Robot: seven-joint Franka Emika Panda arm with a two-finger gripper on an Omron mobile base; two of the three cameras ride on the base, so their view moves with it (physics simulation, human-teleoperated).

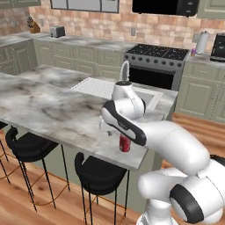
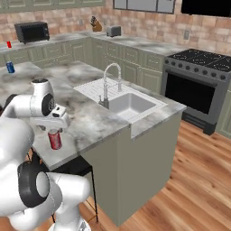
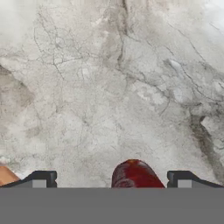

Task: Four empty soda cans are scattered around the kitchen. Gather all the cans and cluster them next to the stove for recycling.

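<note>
A red soda can (image 3: 133, 174) stands upright on the marble tabletop (image 1: 52, 110), near the edge. The gripper (image 3: 111, 179) hangs right over it, pointing down. Its two dark fingertips (image 3: 41, 178) are spread wide, one on each side of the can, and they do not squeeze it yet. In the left base view the same can (image 1: 125, 143) peeks out just below the robot's hand, and in the right base view it (image 2: 54, 139) sits just under the hand too.

Far past the gripper, on the back part of the tabletop, stands a blue can (image 2: 10, 67). A small red can (image 2: 8, 44) stands even farther off, near the black toaster oven (image 2: 31, 31). By the paper-towel roll (image 1: 201, 42), just beside the stove (image 1: 154, 65), there is a tiny purplish thing that may be the fourth can, but it is too small to be sure.

The sink (image 2: 128, 104) lies between the gripper and the stove.

The job looks like it is near its start. This red can is not picked up yet, and at least two more cans wait far from the stove.
</note>
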